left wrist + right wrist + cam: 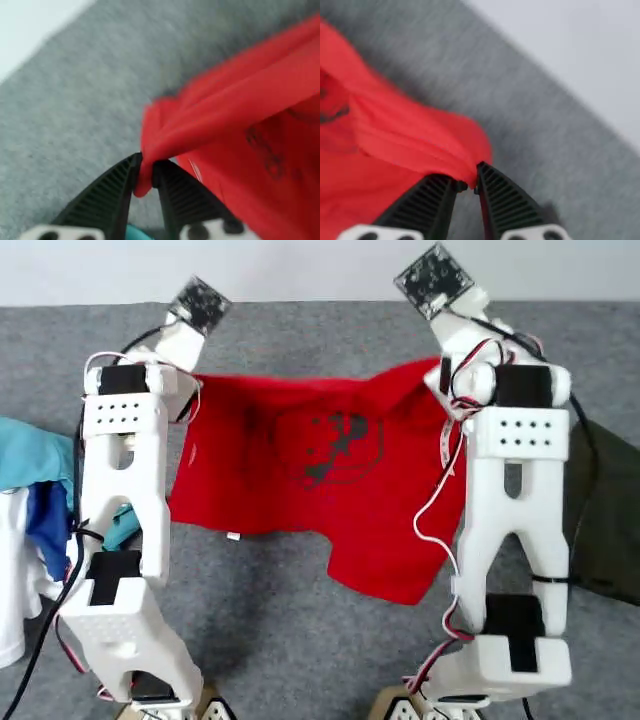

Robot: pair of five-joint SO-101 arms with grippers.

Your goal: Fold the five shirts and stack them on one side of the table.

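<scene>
From the high view, the red shirt (300, 470) lies in the middle of the grey table (300, 640). It is spread out, with a dark print (335, 445) at its centre and one part reaching out toward 5 o'clock. The left arm (125, 470) stands over its 9 o'clock edge, and the right arm (515, 470) over its 3 o'clock edge. At 9 o'clock on the table there is a pile (25, 500) of teal, blue and white cloth. At 3 o'clock lies a dark shirt (605, 510), just beside the right arm.

In the left wrist view, the left tool (146, 172) is narrow and pinches a bunched fold of the red shirt (240, 115) between its black fingers (107, 195).

In the right wrist view, the right tool (468, 182) is also narrow. It grips an edge of the red shirt (395, 145), and the tips nearly touch.
</scene>
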